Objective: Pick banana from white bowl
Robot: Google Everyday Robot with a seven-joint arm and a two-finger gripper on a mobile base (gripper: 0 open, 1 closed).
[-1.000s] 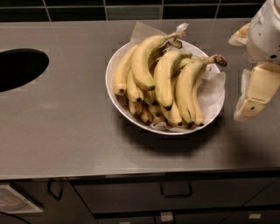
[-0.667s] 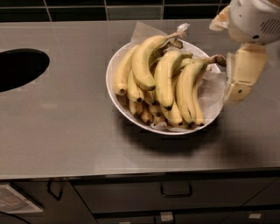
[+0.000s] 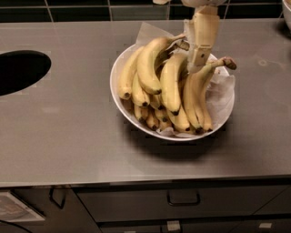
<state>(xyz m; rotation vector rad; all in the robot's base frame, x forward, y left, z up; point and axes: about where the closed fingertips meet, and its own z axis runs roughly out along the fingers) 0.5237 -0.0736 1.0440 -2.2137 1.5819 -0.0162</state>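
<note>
The white bowl (image 3: 119, 93) sits mid-counter, piled with several yellow bananas on white paper. The banana (image 3: 148, 68) is the long, thick, strongly curved one lying on top at the left of the pile. Its pale stem points to the back right and its small black tip points toward the front. My gripper (image 3: 196, 63) comes down from the top edge over the back right of the pile. It is just right of that banana's stem and next to a banana with a brown knobbed stem end (image 3: 227, 62). It holds nothing that I can see.
A dark round hole (image 3: 18, 70) is cut in the grey counter at the left. Dark tiles run along the back. Drawers with a handle (image 3: 183, 199) sit below the counter's front edge. A white object (image 3: 287, 10) shows at the top right corner.
My gripper has moved left, from beside the bowl's right rim to over the back of the banana pile. The bananas and the bowl have not moved.
</note>
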